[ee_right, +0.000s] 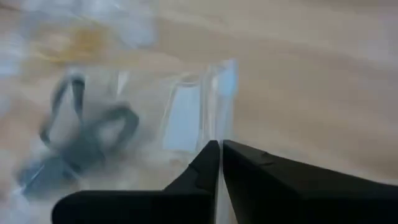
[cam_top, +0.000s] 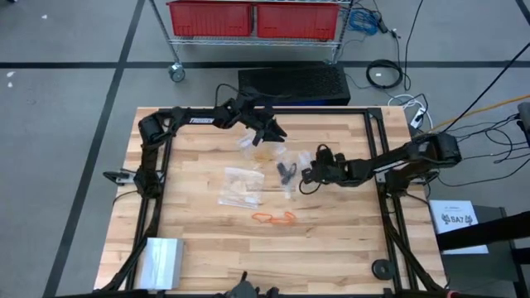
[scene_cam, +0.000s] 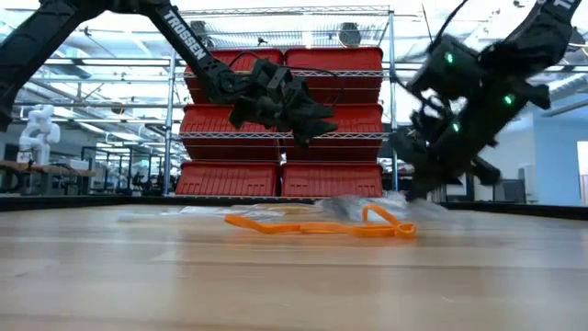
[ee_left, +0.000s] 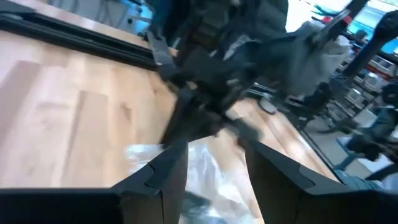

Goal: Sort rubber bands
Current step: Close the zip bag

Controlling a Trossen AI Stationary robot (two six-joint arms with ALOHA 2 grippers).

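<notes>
Orange rubber bands (cam_top: 273, 218) (scene_cam: 322, 223) lie loose on the wood toward the table's near side. Black bands (cam_top: 286, 171) (ee_right: 81, 143) sit inside a clear bag (ee_right: 186, 112) at mid-table. A second clear bag (cam_top: 261, 149) (ee_left: 205, 180) holds yellowish bands, and a third (cam_top: 240, 186) lies flat to the left. My left gripper (cam_top: 273, 132) (ee_left: 214, 165) hangs open above the yellowish-band bag, clear of the table in the low view (scene_cam: 285, 106). My right gripper (cam_top: 308, 174) (ee_right: 219, 155) is down at the black-band bag's right side, shut on it. My right gripper pinches the clear bag holding the black bands by its right-hand edge (ee_right: 216, 109) between its two fingers. It comes in low from the table's right, slanting down. The rest of the bag lies on the table; how many layers it has cannot be seen.
Black frame rails (cam_top: 377, 149) run along the table's sides. A clear box (cam_top: 161, 261) sits at the near left corner. A black case (cam_top: 294, 83) and red bins (scene_cam: 280, 119) stand beyond the far edge. Bare wood lies near and left of the orange bands.
</notes>
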